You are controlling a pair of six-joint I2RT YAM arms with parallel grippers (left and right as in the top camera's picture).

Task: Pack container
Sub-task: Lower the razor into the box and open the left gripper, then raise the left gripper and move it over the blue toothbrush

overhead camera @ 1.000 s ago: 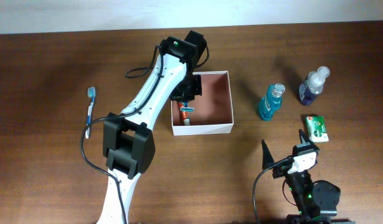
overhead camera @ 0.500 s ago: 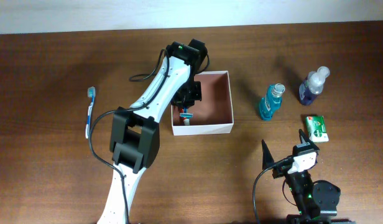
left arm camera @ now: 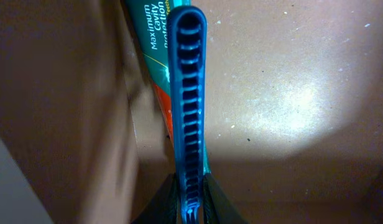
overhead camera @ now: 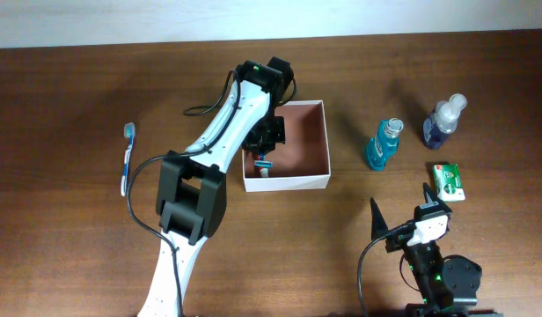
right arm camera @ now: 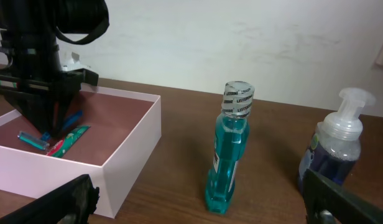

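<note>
The left gripper [left arm camera: 191,190] is narrowed onto the end of a blue razor [left arm camera: 186,106]. In the left wrist view its dark fingers press against both sides of the ribbed handle at the bottom of the frame. The razor lies along a toothpaste tube [left arm camera: 153,59] on the pinkish-brown floor of the container [overhead camera: 289,183], close to its left wall. The container sits near the middle of the bench, somewhat closer to the far edge. The right gripper [overhead camera: 399,197] hangs near the near edge, toward the right corner. Its fingers are spread wide and hold nothing.

From overhead, the left arm covers the container's far left corner and most of the left gripper's fingers. The left wrist view cuts off the razor's head and the top of the toothpaste tube, whose print is only partly readable. In the right wrist view, the right gripper's own finger hides the lower part of the purple pump bottle [right arm camera: 331,152].

Compared with a second ago, the left arm's elbow has swung a little to the right, and the razor lies slightly nearer the container's near wall. Since half a second ago nothing visible has shifted. The toothbrush [overhead camera: 126,158] by the left edge, the mouthwash bottle [overhead camera: 383,143] and the green packet [overhead camera: 448,180] toward the right edge are where they were.
</note>
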